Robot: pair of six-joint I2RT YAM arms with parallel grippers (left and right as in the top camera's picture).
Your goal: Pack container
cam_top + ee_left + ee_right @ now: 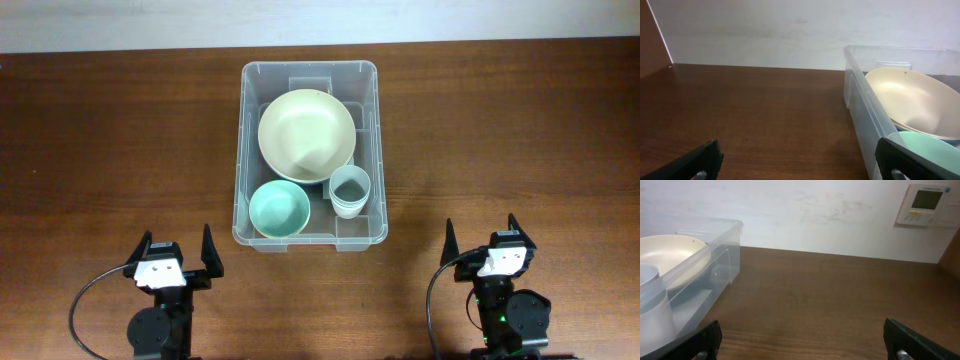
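Note:
The clear plastic container [244, 150] stands at the table's middle, towards the back. Inside it lie a large cream bowl [306, 134], a small mint-green bowl [279, 209] and a stack of translucent cups [350, 190]. My left gripper [177, 257] is open and empty at the front left, below the container's left corner. My right gripper [490, 238] is open and empty at the front right. The left wrist view shows the container's wall [860, 102] on its right, with the cream bowl [912, 102]. The right wrist view shows the container [722, 262] on its left.
The brown wooden table [110, 150] ends at a white wall along the back. A wall thermostat [926, 205] shows in the right wrist view, top right. A black cable [85, 300] loops beside the left arm's base.

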